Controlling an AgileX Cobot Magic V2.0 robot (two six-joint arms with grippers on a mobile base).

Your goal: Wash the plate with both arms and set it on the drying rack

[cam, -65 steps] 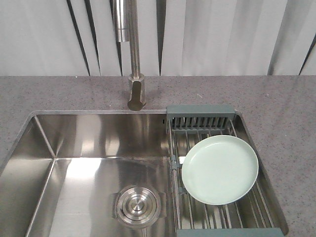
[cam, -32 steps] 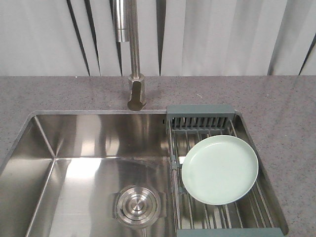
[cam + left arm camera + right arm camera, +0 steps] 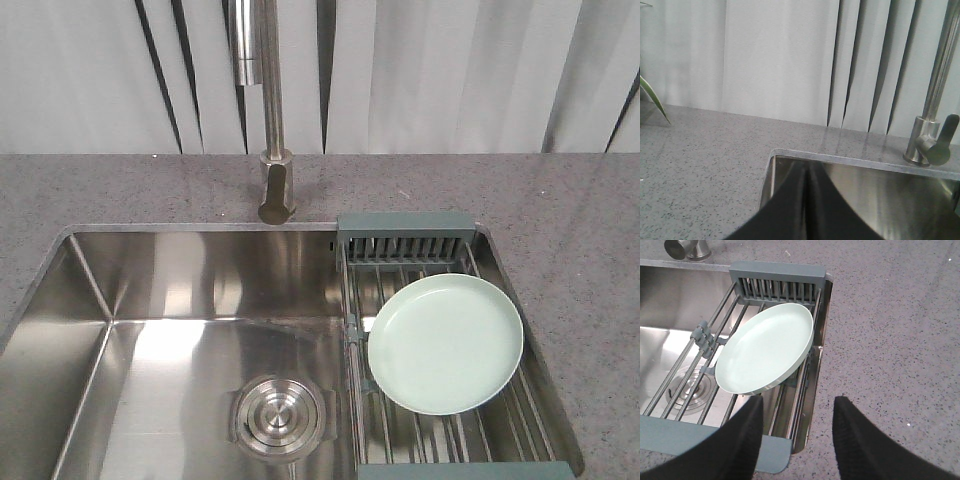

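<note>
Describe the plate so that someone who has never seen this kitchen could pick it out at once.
Find the steel sink set into the speckled grey countertop. Across the sink's right end lies a drying rack of metal rods with a grey-green frame. The plate lies on those rods: round, pale mint-green and plain with a low rim, unlike the round steel drain in the basin floor.

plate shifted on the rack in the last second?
No. The plate sits at the same spot against the rack and the sink drain.
</note>
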